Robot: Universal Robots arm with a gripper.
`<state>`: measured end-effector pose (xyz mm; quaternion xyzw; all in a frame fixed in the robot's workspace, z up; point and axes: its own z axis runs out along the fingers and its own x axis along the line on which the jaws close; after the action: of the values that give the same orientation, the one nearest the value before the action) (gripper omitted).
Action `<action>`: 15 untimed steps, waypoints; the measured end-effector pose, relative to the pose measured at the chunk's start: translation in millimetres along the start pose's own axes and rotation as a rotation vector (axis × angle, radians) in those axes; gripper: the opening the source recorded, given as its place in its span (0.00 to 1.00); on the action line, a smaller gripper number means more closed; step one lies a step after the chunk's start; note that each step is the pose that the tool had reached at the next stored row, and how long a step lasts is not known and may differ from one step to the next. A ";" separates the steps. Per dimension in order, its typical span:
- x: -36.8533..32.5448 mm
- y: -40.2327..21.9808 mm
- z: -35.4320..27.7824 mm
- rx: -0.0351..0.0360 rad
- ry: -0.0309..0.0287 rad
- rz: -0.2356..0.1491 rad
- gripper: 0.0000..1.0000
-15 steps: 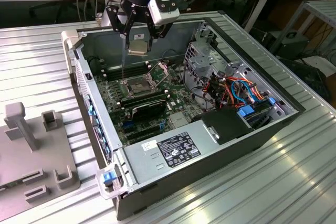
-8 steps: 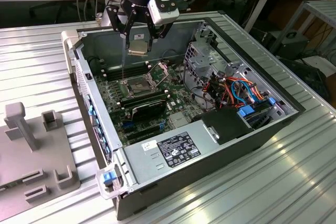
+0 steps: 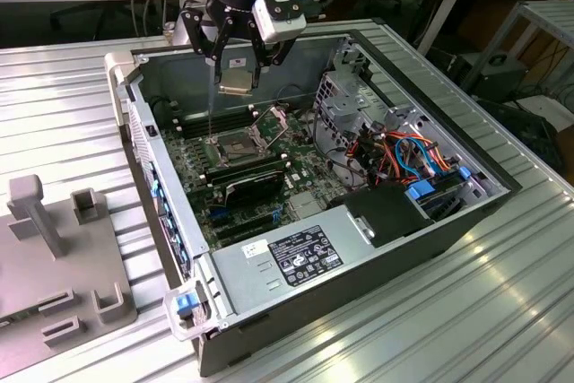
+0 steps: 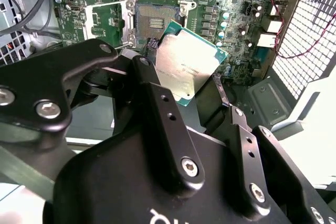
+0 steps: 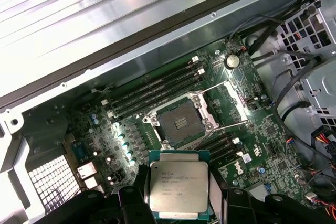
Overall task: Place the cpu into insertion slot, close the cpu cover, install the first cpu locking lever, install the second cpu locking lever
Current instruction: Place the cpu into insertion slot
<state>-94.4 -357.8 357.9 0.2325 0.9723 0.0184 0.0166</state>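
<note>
Black fingers of the gripper narrowed to chip width, pinching the cpu by two opposite edges. Held in the air, lid up, well apart from the board. At six o'clock of it in the exterior view: the slot, empty, contacts bare. At two o'clock of the slot, the cover, tilted up; at eleven, one lever standing. By the look, no step done yet: placing under way, cover and both levers left. Silvery-tan lid, green rim, faint print, clean.
</note>
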 end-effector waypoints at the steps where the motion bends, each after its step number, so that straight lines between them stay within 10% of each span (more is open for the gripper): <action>1: 0.0 0.0 0.5 0.0005 -0.0006 0.015 0.55; 15: -7.7 7.3 20.7 0.0050 -0.0055 0.166 0.55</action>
<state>-83.5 -354.2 337.8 0.3124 0.9496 0.0167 0.0171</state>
